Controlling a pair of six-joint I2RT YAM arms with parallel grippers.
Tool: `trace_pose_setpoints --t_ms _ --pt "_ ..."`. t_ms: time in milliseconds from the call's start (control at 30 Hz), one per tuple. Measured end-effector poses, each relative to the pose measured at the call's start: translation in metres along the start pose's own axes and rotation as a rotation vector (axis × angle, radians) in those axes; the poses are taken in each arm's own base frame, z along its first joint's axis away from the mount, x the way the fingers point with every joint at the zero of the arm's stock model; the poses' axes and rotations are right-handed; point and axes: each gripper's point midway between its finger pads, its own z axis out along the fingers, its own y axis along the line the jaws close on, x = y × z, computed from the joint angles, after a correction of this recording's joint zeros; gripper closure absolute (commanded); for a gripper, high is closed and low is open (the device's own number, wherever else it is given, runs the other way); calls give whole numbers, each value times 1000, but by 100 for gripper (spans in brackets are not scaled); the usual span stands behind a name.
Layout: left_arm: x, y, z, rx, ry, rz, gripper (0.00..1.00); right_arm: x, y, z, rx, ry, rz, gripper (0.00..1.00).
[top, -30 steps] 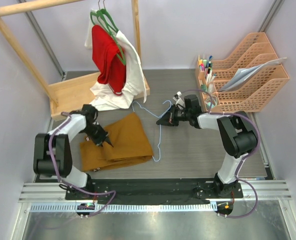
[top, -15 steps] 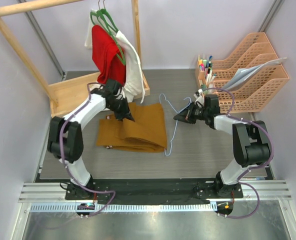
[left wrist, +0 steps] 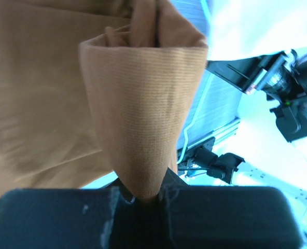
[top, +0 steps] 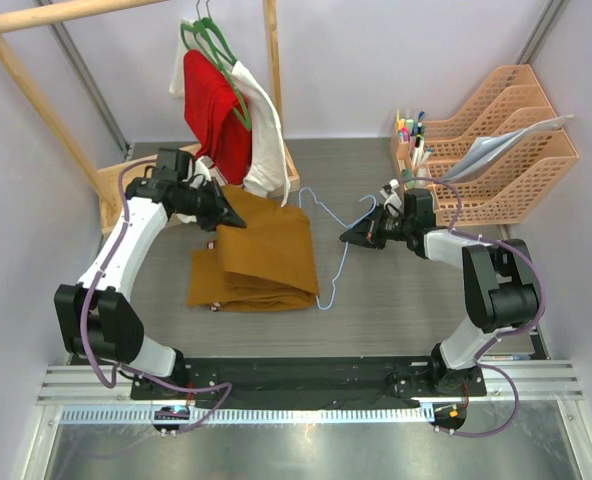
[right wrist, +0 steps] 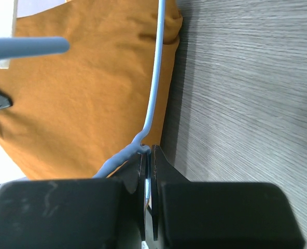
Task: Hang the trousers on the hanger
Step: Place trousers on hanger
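Pinching a fold of the mustard trousers (top: 266,262), the left gripper (top: 228,220) was pressed together on the cloth at the garment's left side. In the left wrist view a cone of ribbed fabric (left wrist: 143,119) ran out from between the closed fingers (left wrist: 112,207). The rest of the trousers lay folded on the grey table (top: 406,310), left of centre, with the far end raised towards the gripper, just beside the hem of the white garment (top: 268,140).

The light-blue wire hanger (top: 342,250) sat along the trousers' right edge. The right gripper (top: 348,237) was clamped on the wire. The right wrist view showed the thin wire (right wrist: 154,93) caught between the shut fingers (right wrist: 158,161) and running along the edge of the cloth. Whether the far end of the wire touched the table could not be told.

The red garment (top: 216,110) and the white garment hung on green hangers (top: 211,40) at the back. Orange file trays (top: 506,150) stood at the far right.
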Motion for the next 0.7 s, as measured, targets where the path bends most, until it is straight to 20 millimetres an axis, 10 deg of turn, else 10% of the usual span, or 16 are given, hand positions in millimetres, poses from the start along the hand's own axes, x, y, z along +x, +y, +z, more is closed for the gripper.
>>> trace_pose_setpoints --t_ms 333,567,700 --pt "44 106 4 -290 117 -153 100 8 -1 7 -8 33 27 99" --pt "61 170 28 -472 218 -158 61 11 -9 9 5 48 15 99" --pt "54 187 29 -513 226 -72 16 9 -11 8 5 41 -9 99"
